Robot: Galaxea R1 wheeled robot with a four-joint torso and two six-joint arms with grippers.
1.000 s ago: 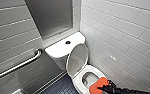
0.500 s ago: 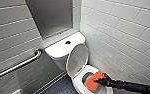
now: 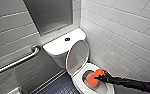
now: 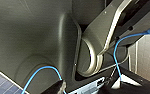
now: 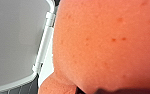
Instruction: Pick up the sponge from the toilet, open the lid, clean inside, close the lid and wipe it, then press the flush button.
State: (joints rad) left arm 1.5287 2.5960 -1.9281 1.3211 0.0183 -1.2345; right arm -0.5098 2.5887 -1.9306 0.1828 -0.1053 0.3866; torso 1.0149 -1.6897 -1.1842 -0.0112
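Step in hand — cleaning inside, lid (image 3: 78, 56) up.
Right tool (image 3: 100, 77) clamps the sponge (image 3: 93, 78), low in the toilet (image 3: 77, 83) bowl, near right — next stroke likely needs firm pressure on the wall.

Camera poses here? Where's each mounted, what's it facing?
Head: high on the robot, looking down at the toilet, lid raised; right arm reaches in, pincer gripping the sponge.
Left wrist: on the left arm, facing the robot's own grey body and a blue cable.
Right wrist: on the right arm, pressed close to the sponge, lid beside it.
Shared: head and right wrist both show sponge and lid.
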